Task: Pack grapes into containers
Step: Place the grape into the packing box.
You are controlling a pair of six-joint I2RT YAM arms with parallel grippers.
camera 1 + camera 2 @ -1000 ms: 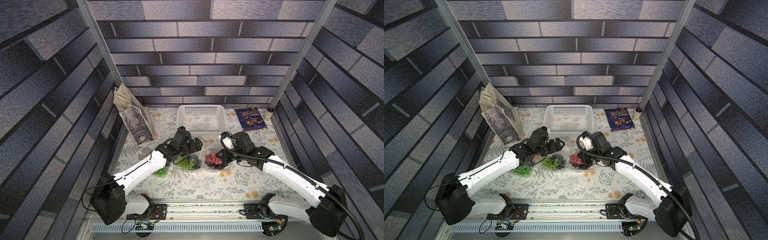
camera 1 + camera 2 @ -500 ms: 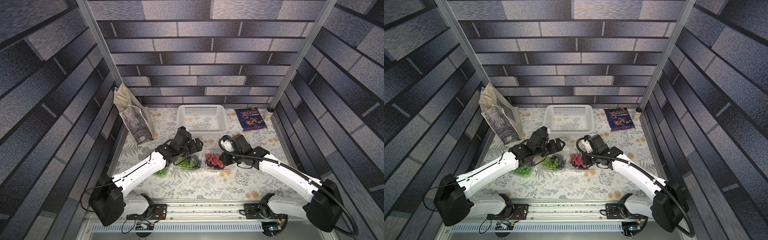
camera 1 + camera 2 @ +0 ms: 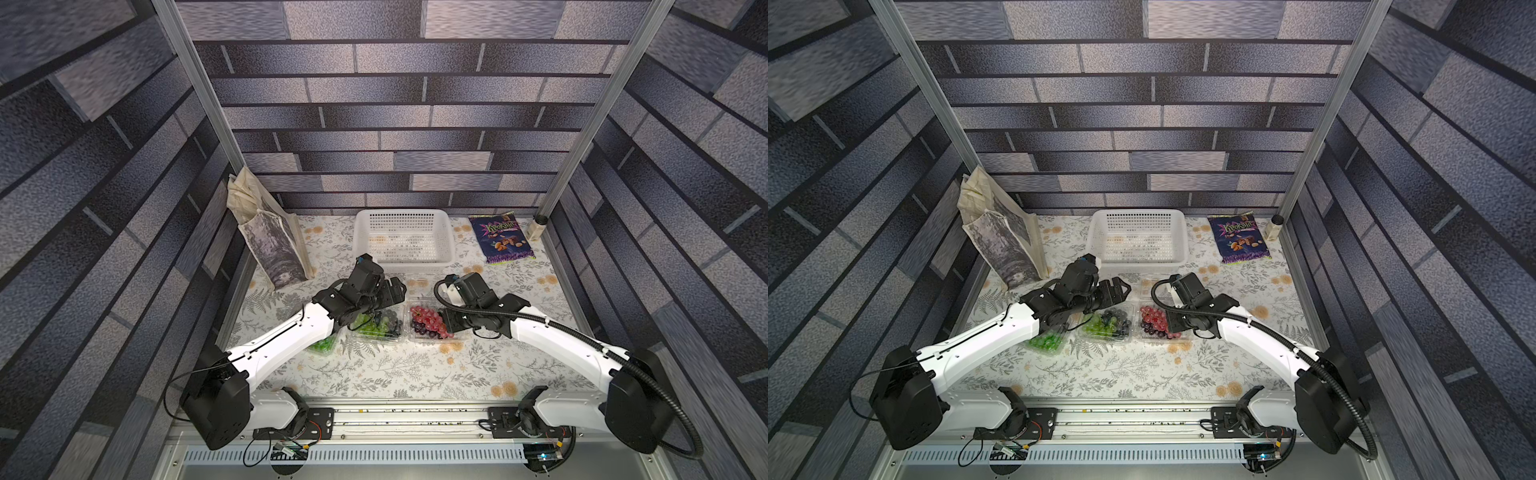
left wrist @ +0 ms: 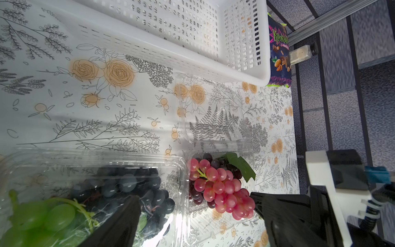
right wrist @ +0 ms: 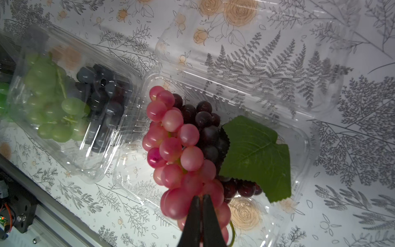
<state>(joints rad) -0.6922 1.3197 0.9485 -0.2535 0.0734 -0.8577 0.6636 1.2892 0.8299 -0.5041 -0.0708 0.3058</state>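
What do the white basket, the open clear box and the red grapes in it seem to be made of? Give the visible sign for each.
White basket: rigid moulded plastic, satin finish, rows of slots in its walls.
Open clear box: thin transparent plastic, glossy; the tablecloth print shows through it.
Red grapes: probably artificial, translucent plastic or rubber; even, waxy sheen and near-identical berries.

The left arm point(image 3: 286, 336) hides part of the green grapes point(image 3: 323, 345).

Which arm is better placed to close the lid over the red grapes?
Right, probably: the right end effector, shut, sits at the red grapes in that open box; the left end effector hovers open near the middle box.
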